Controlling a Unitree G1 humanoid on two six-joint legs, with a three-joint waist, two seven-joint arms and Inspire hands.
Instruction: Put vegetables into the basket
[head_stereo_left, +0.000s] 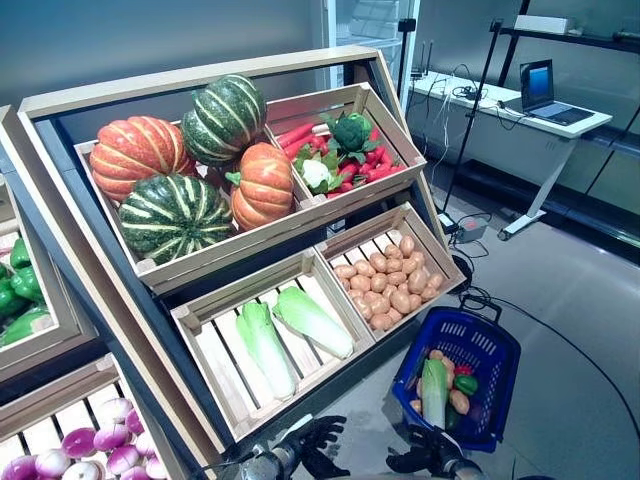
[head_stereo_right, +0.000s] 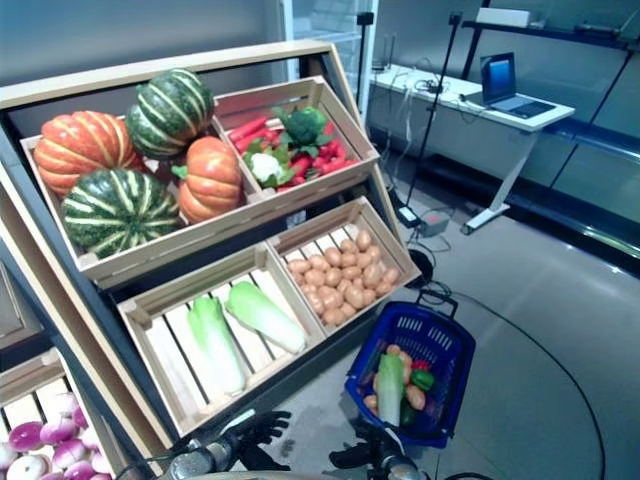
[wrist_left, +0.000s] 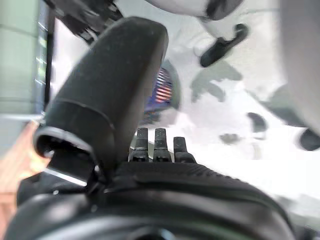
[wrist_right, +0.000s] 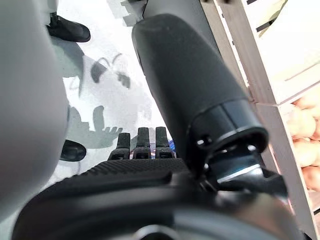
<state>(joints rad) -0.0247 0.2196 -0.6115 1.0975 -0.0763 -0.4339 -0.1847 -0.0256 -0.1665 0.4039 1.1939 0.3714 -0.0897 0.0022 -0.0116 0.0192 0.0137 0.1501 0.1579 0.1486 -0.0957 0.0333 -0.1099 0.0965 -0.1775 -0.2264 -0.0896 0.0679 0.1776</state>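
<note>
A big wooden stand (head_stereo_left: 120, 310) leans back with slanted crates on it. The top left crate holds orange and green striped pumpkins (head_stereo_left: 175, 165). The crate next to it holds red peppers (head_stereo_left: 375, 165), a green broccoli (head_stereo_left: 350, 130) and a white cauliflower (head_stereo_left: 316, 175). Below, one crate holds two pale green cabbages (head_stereo_left: 290, 335), and the crate beside it is full of potatoes (head_stereo_left: 390, 285). At the lower left there are purple and white onions (head_stereo_left: 90, 450), and green peppers (head_stereo_left: 18, 290) sit at the far left.

The blue basket (head_stereo_left: 480, 350) stands on the grey floor (head_stereo_left: 580, 330), just beside the bottom of the stand, under the potato crate. It already has a cabbage, some potatoes, and a green and a red pepper in it.

Both hands are low at the bottom of the head views, over the floor and holding nothing. The left hand (head_stereo_left: 315, 445) has its fingers spread and loose. The right hand (head_stereo_left: 425, 455) is near the basket's front rim, its fingers spread too.

Behind the stand, a white tabletop (head_stereo_left: 500, 105) carries an open laptop (head_stereo_left: 545, 95). A black pole (head_stereo_left: 470, 110) stands near it.
</note>
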